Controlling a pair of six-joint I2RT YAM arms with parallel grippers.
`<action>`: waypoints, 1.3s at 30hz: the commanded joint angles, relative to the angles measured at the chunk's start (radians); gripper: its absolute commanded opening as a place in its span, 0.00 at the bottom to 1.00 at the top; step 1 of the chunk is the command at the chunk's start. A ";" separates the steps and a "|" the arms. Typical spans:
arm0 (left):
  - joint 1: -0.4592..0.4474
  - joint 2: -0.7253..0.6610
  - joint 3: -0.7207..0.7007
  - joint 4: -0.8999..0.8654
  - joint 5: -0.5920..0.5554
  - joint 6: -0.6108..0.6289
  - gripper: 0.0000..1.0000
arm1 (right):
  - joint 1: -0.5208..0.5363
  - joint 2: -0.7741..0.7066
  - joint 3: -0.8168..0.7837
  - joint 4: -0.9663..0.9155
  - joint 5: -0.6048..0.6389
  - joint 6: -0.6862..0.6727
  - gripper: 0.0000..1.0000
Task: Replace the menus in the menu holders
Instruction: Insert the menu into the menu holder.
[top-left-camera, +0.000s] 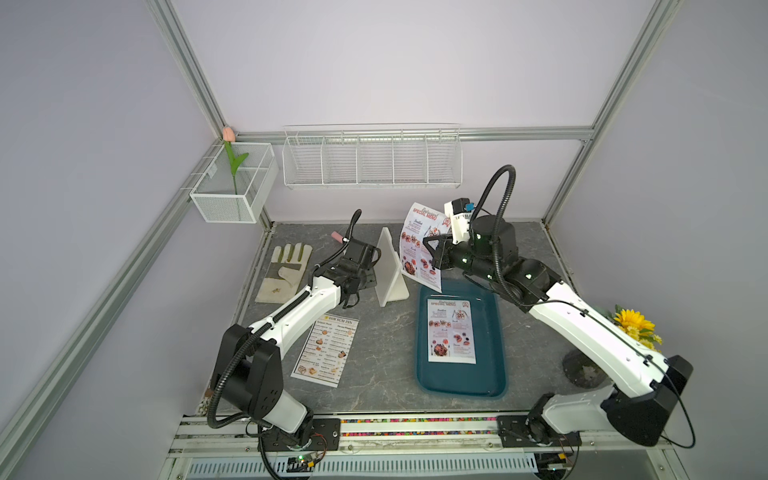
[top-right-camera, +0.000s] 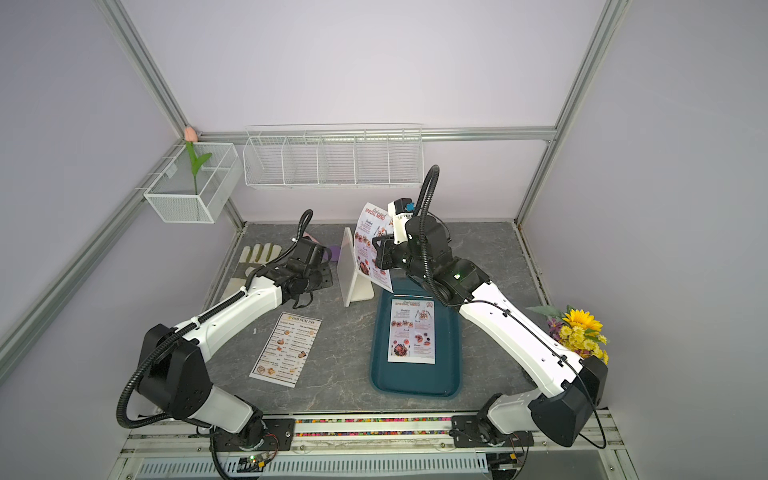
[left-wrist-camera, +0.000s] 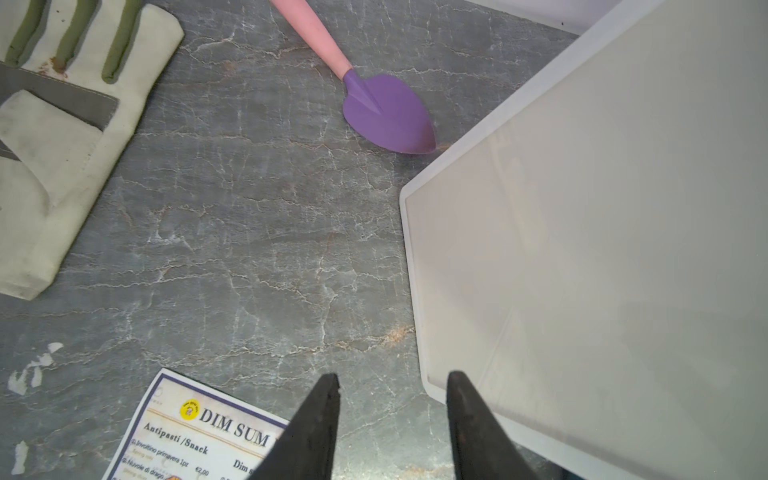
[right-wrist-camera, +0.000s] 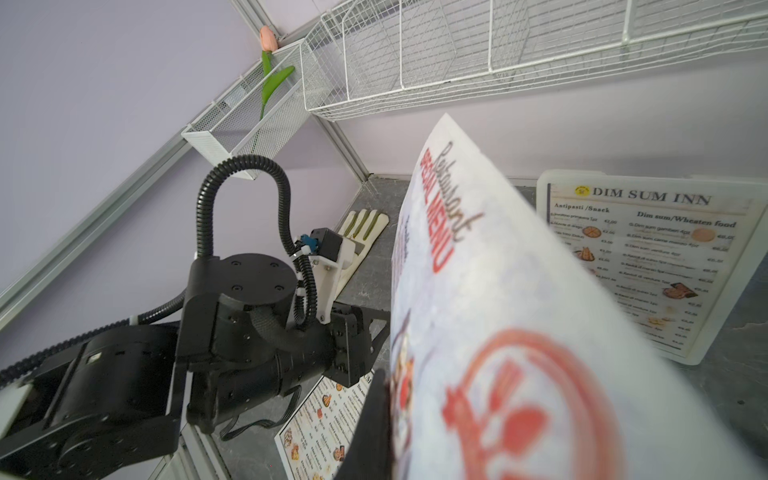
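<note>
Near edge, left: DIM SUM INN sheet (top-left-camera: 326, 351) lying flat. Right gripper (top-left-camera: 431, 248) clamps a SPECIAL MENU sheet (top-left-camera: 413, 245) aloft just right of the holder (top-left-camera: 390, 266) — left gripper (left-wrist-camera: 392, 382) partly open, empty. Looks like insertion; next, align sheet with slot.

The left arm (top-left-camera: 291, 316) rises from its base at the near edge of the tabletop (top-left-camera: 374, 332), folds at the elbow and stretches its white forearm low toward the blank front of the upright menu holder (top-left-camera: 390, 266). The left pincer (left-wrist-camera: 392, 395) hangs just beside that front, jaws parted with nothing between them. The right arm (top-left-camera: 582, 328) reaches in from the holder's other side, wrist raised off the tabletop. The right pincer (top-left-camera: 432, 245) is clamped on a SPECIAL MENU sheet (top-left-camera: 415, 237), held upright just beside the holder's back.
</note>
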 joint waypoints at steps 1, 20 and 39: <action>0.007 -0.025 0.009 -0.030 -0.050 -0.029 0.45 | 0.007 0.021 0.041 0.025 0.073 -0.021 0.07; 0.007 -0.067 -0.033 -0.065 -0.062 -0.056 0.43 | 0.003 0.071 0.059 0.115 0.070 0.097 0.07; 0.007 -0.075 -0.026 -0.071 -0.066 -0.055 0.42 | -0.020 0.096 0.034 0.123 0.072 0.139 0.07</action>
